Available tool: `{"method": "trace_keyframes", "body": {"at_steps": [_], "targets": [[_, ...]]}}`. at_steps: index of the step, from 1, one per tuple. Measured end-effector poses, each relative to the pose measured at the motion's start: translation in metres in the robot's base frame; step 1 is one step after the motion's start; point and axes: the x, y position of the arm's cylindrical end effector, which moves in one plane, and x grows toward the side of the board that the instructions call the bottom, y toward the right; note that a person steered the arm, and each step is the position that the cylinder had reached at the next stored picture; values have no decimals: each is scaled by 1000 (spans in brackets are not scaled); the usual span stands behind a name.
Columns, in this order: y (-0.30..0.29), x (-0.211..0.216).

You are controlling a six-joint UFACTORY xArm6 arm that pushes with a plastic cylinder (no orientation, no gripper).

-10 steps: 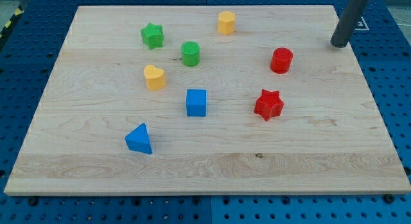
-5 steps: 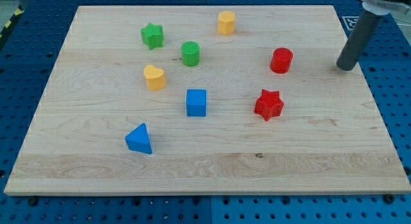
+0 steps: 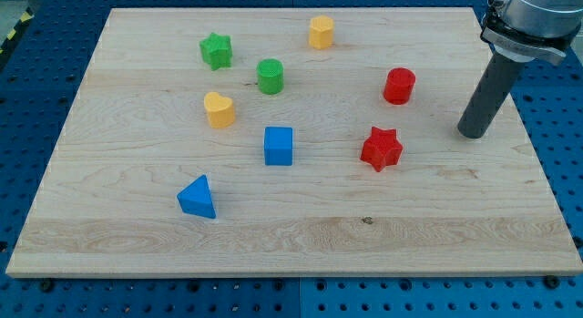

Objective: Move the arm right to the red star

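The red star [image 3: 381,148] lies on the wooden board [image 3: 301,236], right of the middle. My tip [image 3: 473,134] stands on the board to the right of the star, a little higher in the view, with a clear gap between them. A red cylinder [image 3: 399,86] sits above the star, left of the rod.
A blue cube [image 3: 279,145] lies left of the star. A blue triangle [image 3: 198,198] is at the lower left. A yellow heart [image 3: 219,109], a green cylinder [image 3: 270,76], a green star [image 3: 216,51] and a yellow hexagon [image 3: 321,32] lie in the upper half.
My tip has moved down the view along the board's right side, from the top right corner to a spot level with the red star. No block has moved.
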Motion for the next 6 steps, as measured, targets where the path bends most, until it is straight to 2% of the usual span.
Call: {"method": "trace_keyframes", "body": {"at_steps": [2, 5, 6], "targets": [[-3, 3], [-41, 44], [-41, 73]]}}
